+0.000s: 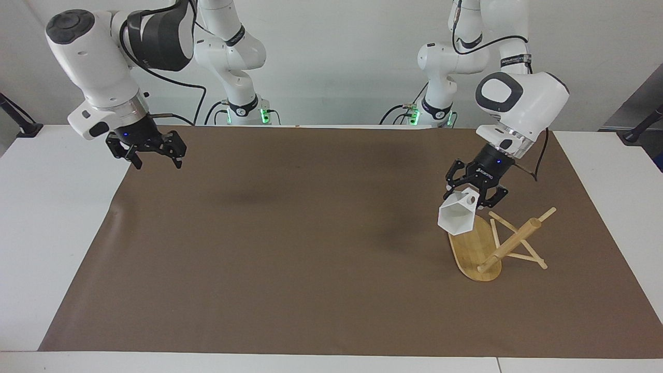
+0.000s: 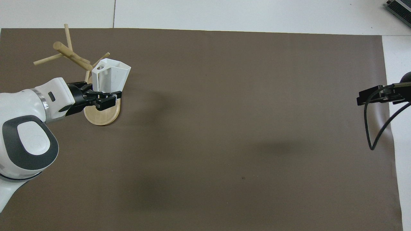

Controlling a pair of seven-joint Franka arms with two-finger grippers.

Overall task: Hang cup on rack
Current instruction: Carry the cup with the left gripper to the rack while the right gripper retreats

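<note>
Left tool [image 1: 475, 192] clamped on cup [image 1: 457, 216] over rack [image 1: 479, 248]; right tool [image 1: 150, 154] wide open, empty.

Cup [image 1: 456, 216] was a small white faceted mug, off the table and tilted, handle with its round hole up, mouth facing away from the robots, just over the rack's base. Rack [image 1: 484, 247], a light bamboo mug tree, stood at the left arm's end of the table, oval base flat, post upright with thin crossing pegs.
</note>
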